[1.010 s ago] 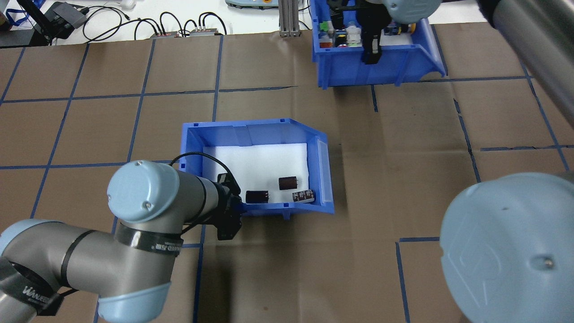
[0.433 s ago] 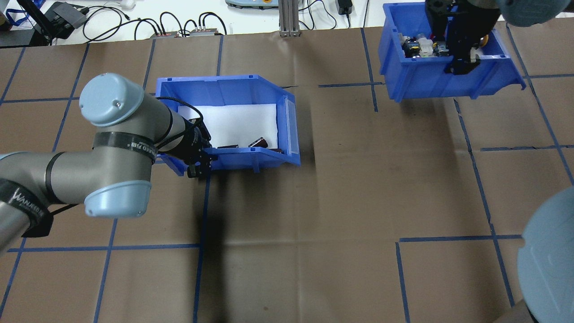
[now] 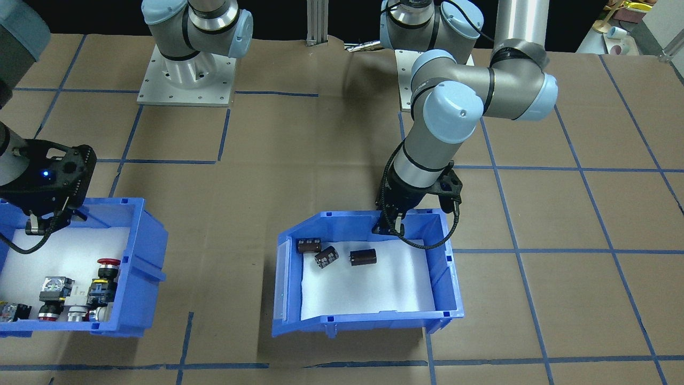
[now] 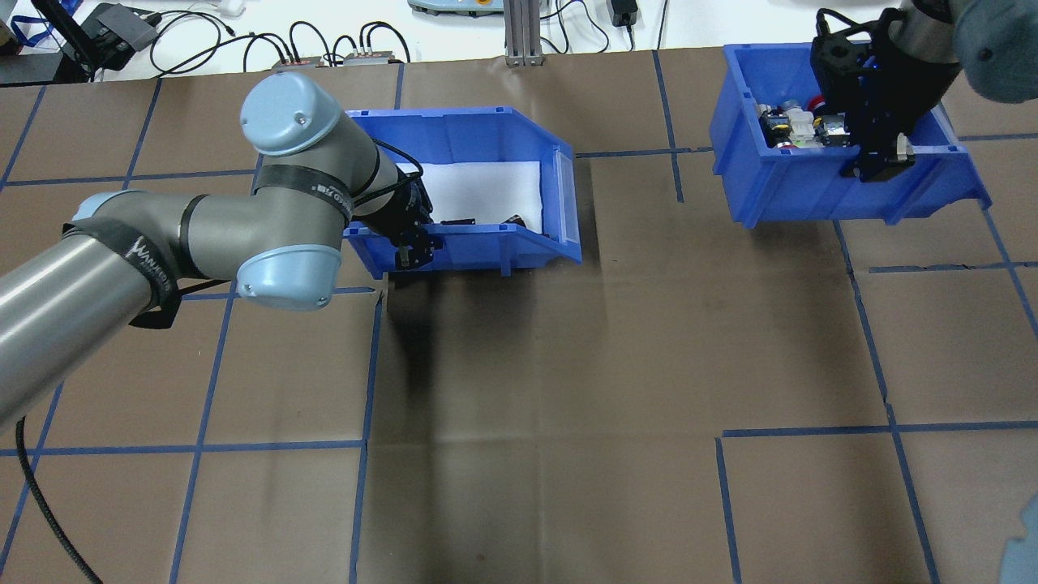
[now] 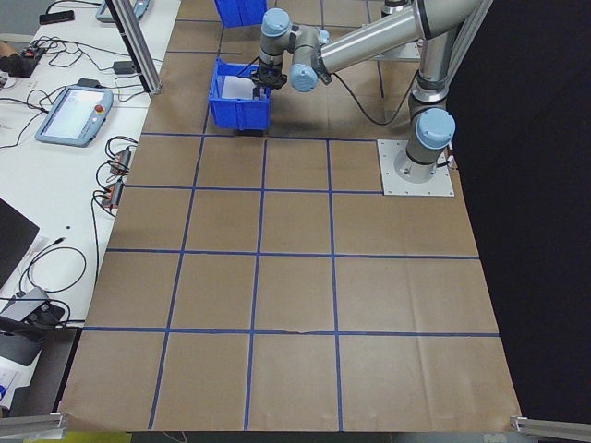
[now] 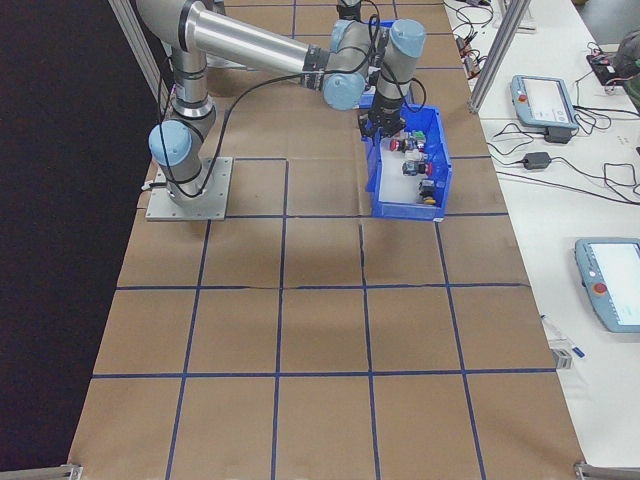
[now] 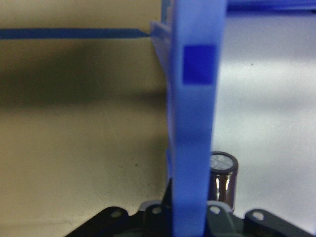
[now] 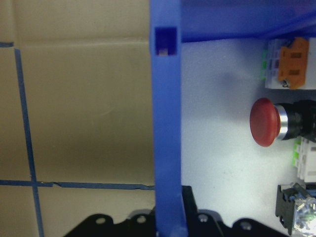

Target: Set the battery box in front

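Left gripper (image 4: pixel 409 247) is clamping the near wall of the battery box (image 4: pixel 478 138), sitting toward the table's far edge, left of centre. Keep it level so the cylinders (image 3: pixel 363 257) aren't rolling. Right gripper (image 4: pixel 880 158) is gripping the switch bin (image 4: pixel 811 199) wall, far-right corner.

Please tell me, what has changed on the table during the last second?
The left gripper carried the battery box away from the robot, toward the table's far edge. The right gripper carried the switch bin toward the robot's right. Both grippers kept their hold on the bin walls; the three cylinders stayed inside.
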Controlling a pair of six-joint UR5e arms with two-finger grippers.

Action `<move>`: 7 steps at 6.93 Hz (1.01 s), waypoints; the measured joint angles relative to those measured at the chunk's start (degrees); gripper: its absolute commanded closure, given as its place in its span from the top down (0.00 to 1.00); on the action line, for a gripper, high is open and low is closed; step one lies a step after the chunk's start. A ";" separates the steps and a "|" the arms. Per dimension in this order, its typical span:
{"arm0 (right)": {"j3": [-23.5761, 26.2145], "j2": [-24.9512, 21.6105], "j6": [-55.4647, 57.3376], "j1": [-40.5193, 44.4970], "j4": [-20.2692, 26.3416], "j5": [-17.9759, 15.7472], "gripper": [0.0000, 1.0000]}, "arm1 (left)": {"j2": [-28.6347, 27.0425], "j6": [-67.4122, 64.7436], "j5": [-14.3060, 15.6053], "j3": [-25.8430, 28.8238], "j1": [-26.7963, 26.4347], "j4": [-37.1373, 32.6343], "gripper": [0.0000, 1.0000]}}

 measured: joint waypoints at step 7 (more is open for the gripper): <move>17.76 -13.16 -2.40 -0.14 -4.40 -3.82 0.06 | -12.05 -10.36 -0.50 12.90 -8.61 1.38 0.99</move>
